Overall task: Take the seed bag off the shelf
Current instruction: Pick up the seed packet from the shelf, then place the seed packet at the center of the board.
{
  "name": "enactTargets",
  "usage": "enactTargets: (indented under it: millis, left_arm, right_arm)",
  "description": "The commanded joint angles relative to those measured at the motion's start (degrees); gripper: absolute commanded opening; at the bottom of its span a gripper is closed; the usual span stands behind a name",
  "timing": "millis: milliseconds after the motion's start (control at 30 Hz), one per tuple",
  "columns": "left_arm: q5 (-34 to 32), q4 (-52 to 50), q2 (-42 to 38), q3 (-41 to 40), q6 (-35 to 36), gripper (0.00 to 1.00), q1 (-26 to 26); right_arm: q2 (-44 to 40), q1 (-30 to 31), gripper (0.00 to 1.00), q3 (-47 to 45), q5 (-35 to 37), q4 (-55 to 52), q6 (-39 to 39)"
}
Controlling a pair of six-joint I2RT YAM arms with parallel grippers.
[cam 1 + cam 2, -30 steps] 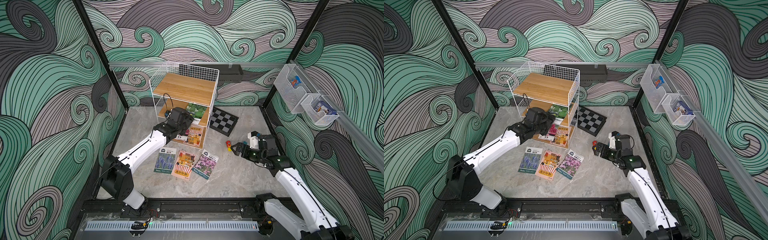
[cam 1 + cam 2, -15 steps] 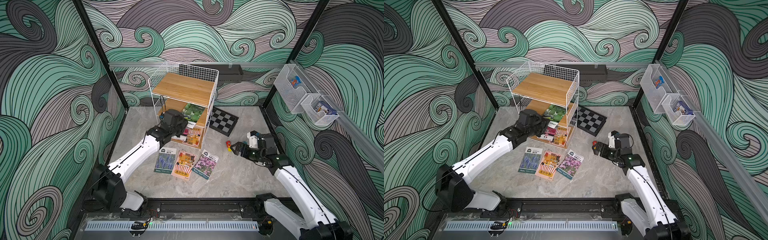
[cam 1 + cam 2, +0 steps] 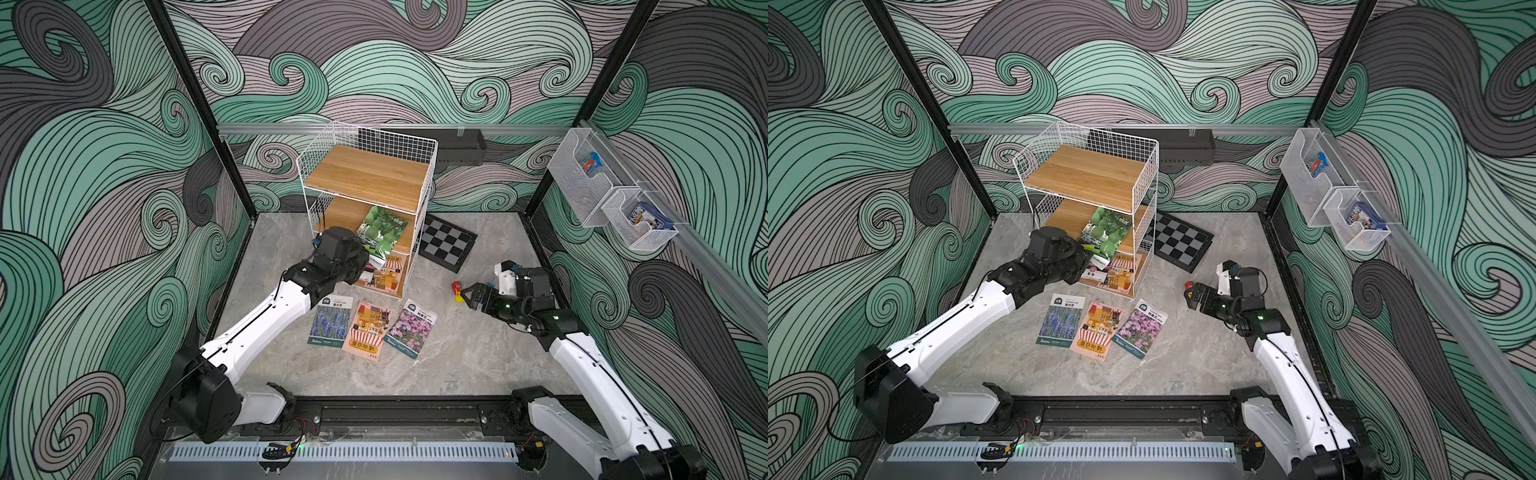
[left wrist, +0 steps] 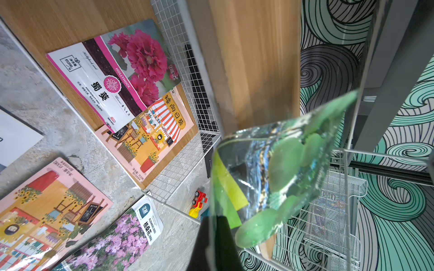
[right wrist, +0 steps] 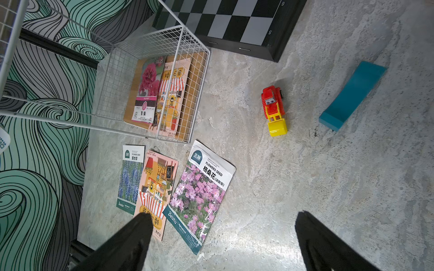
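— Shelf (image 3: 365, 178) first: where does it stand?
— At the far middle of the table (image 3: 457, 374). It is a white wire rack with three wooden boards.
— And the green seed bag (image 3: 380, 235)?
— It is at the near open side of the middle tier, tilted, with its upper end close to the front wire of the top tier. Its lower end is in the left gripper (image 4: 216, 226). In the left wrist view the dark fingers (image 4: 199, 248) are pressed together on the edge of the bag (image 4: 281, 169). Whether the bag touches the middle board, I cannot tell.
— What lies on the lowest board?
— A hollyhock packet (image 4: 117, 72), partly over a sunflower packet (image 4: 150, 136).
— And on the table?
— Three packets lie in a row just near of the shelf: a lavender packet (image 3: 331, 322) on the left, a second sunflower packet (image 3: 368, 330) in the middle and a pink cosmos packet (image 3: 411, 328) on the right. Their edges meet.
— The right gripper (image 3: 467, 295)?
— It hangs over the right part of the table. Its fingers (image 5: 131, 239) are wide apart and hold nothing. A red and yellow toy loader (image 5: 273, 110) stands just left of its tips, and a teal curved block (image 5: 352, 93) lies near the toy. A chessboard (image 3: 449, 247) lies just beside the right side of the shelf.
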Motion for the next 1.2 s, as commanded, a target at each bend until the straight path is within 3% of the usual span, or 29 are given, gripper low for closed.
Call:
enactTargets:
  millis: [0, 133, 367, 567, 800, 1167]
  left_arm:
    - [-2.2, -5.2, -4.5, 0.1, 1.3, 0.00, 0.6]
    - [-4.5, -11.3, -12.9, -3.4, 2.2, 0.00, 2.5]
    - [-0.7, -24.0, -26.4, -10.3, 5.4, 0.00, 10.1]
    - [1.0, -30.2, -33.3, -15.2, 7.9, 0.00, 16.1]
    - [4.8, -27.8, -32.2, -20.2, 13.5, 0.00, 24.0]
    - [8.1, -20.0, -21.2, -23.8, 21.6, 0.00, 35.8]
  right_arm:
    - [-0.9, 0.3, 0.99, 0.7, -0.8, 0.3, 0.1]
    - [-1.2, 0.3, 0.99, 0.4, -0.9, 0.3, 0.0]
    - [0.3, 0.3, 0.99, 0.3, -1.6, 1.3, -0.2]
    - [0.8, 0.4, 0.99, 0.7, -1.6, 1.7, -0.2]
    - [0.9, 0.8, 0.99, 0.6, -1.7, 1.7, -0.3]
    - [0.3, 1.6, 0.99, -0.5, -2.2, 1.5, 0.0]
